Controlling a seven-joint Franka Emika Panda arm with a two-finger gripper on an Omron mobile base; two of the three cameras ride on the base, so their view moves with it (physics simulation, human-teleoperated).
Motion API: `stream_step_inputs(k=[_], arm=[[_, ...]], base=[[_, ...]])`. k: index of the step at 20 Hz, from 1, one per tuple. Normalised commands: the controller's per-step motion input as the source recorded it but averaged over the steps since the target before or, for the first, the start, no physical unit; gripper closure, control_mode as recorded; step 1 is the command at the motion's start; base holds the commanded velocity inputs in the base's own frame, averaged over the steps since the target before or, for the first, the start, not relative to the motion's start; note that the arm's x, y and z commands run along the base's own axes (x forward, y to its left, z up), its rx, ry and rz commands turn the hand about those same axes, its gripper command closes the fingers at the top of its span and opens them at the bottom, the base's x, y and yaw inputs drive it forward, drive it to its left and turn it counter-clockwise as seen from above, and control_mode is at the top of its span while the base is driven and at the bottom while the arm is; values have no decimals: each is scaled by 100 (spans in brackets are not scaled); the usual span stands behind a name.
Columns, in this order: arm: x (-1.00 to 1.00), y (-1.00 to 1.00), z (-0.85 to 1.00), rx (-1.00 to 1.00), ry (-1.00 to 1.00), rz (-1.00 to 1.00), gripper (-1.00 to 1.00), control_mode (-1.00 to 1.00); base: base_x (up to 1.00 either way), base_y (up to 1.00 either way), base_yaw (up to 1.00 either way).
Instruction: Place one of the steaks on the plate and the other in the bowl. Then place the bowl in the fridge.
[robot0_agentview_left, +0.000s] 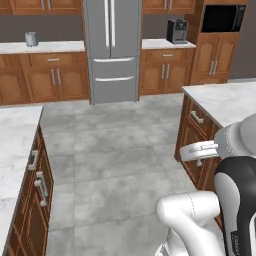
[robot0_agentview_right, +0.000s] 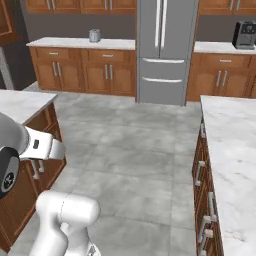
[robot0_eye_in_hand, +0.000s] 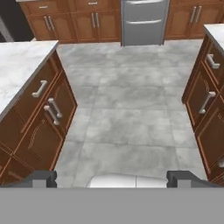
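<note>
The gripper (robot0_eye_in_hand: 112, 178) has its jaws wide apart with nothing between them; the two dark fingertips (robot0_eye_in_hand: 40, 178) stand at the bottom of the hand view, one at each side, over bare grey tile floor (robot0_eye_in_hand: 127, 118). The gripper hangs in the aisle between two marble-topped islands. Straight ahead of the jaws, well apart from them at the far end of the floor, stands the fridge (robot0_agentview_left: 112, 50), grey, doors shut, its two drawers (robot0_eye_in_hand: 144, 15) with horizontal handles facing the hand. The left island (robot0_eye_in_hand: 22, 65), with its brown drawer fronts and pale handles, lies to the left of the jaws; the right island (robot0_eye_in_hand: 216, 33) lies to their right, with cabinet doors below its top. Beyond, flanking the fridge, a wall counter (robot0_agentview_left: 42, 47) to the left carries a small grey canister (robot0_agentview_left: 31, 39), and the counter to the right bears a dark coffee machine (robot0_agentview_left: 177, 31). Farther right of that, a black microwave (robot0_agentview_left: 222, 18) sits in a tall wooden cabinet. What shows of the island tops is plain marble.
</note>
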Motion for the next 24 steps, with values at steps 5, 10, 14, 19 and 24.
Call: stream_step_inputs(k=[5, 10, 14, 19, 24], arm=[[0, 0, 0, 0, 0, 0, -100, 100], [0, 0, 0, 0, 0, 0, -100, 100], [0, 0, 0, 0, 0, 0, -100, 100], [0, 0, 0, 0, 0, 0, -100, 100], [0, 0, 0, 0, 0, 0, -100, 100]], base=[[100, 23, -19], [100, -4, -5], [100, 0, 0], [100, -6, 2], [100, -13, 7]])
